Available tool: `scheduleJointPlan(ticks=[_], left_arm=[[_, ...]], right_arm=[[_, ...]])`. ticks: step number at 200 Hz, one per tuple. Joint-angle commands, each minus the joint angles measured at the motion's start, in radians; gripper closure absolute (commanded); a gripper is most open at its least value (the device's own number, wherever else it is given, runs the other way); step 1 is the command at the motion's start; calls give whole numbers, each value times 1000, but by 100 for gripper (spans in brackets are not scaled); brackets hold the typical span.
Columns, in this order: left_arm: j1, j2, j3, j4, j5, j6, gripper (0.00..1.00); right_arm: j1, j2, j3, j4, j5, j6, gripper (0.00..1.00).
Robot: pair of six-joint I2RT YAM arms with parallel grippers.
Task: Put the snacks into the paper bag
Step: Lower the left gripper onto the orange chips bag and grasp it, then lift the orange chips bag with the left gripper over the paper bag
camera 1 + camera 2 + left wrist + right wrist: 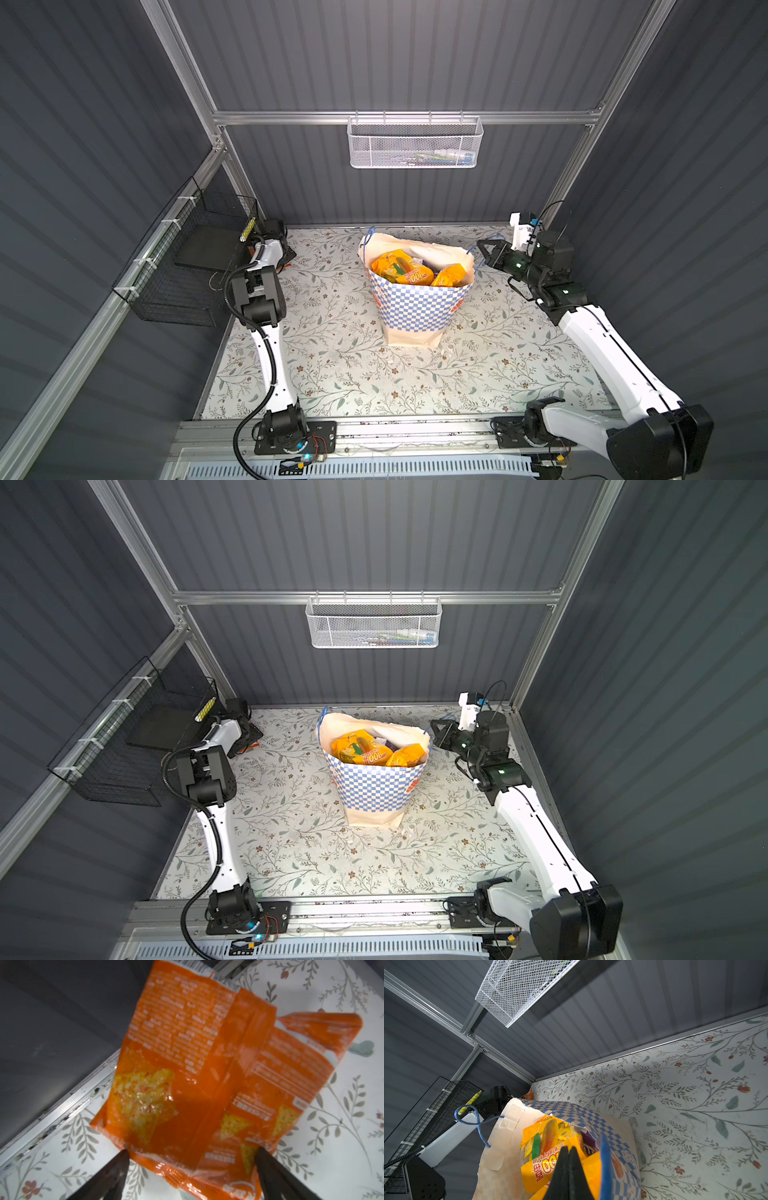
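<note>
Only one marking reads clearly from here: a white-and-red "100" on the yellow packet (399, 266) in the mouth of the paper bag (415, 309), at about 6 o'clock of the opening, upside down in both top views. The right wrist view shows it as "00" beside red Chinese characters, the fingers (560, 1169) of the right gripper (568, 1148) covering the first digit, with tiny "Net Weight" along the packet's sealed edge. The orange packet (187, 1064), at 9 o'clock from the bag, carries white print too blurred to read
</note>
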Motion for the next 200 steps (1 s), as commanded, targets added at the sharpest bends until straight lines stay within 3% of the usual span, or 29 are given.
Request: scheduleJointPlan(ticks=[1, 53, 119, 158, 200], left_arm=[[5, -15, -34, -58, 41, 15, 19], [6, -40, -82, -16, 136, 30, 59], [4, -83, -169, 16, 258, -2, 100], [-33, -233, -333, 129, 398, -57, 100], [-159, -473, -530, 230, 455, -115, 100]], right_arm=[[-10, -5, -2, 58, -15, 11, 100], [-17, -24, -10, 60, -25, 20, 100], [-29, -32, -14, 63, -30, 27, 100], [-31, -63, -13, 66, -39, 31, 100], [-31, -80, -10, 57, -42, 27, 100]])
